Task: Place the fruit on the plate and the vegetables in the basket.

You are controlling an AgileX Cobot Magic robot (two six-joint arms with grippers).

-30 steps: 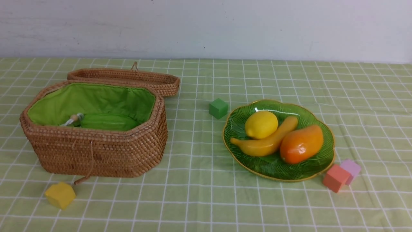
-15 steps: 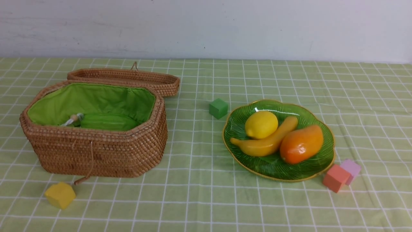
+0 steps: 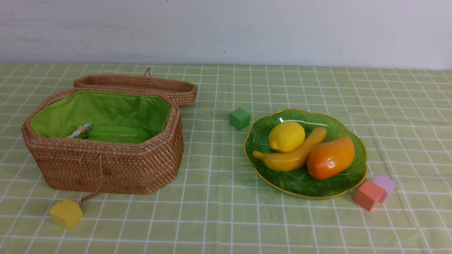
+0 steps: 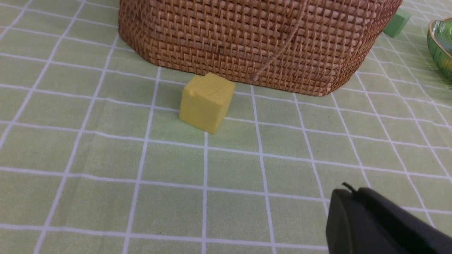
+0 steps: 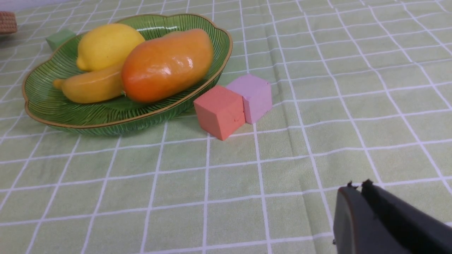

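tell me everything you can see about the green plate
The plate is a wide, shallow dish of translucent green glass, ribbed like a leaf, with a scalloped gold-edged rim. It sits flat on the checked tablecloth, right of the basket. It holds the lemon, banana and mango. An orange cube lies by its near right rim.

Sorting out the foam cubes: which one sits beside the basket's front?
The yellow cube, near the basket; green, red and purple flank the plate.
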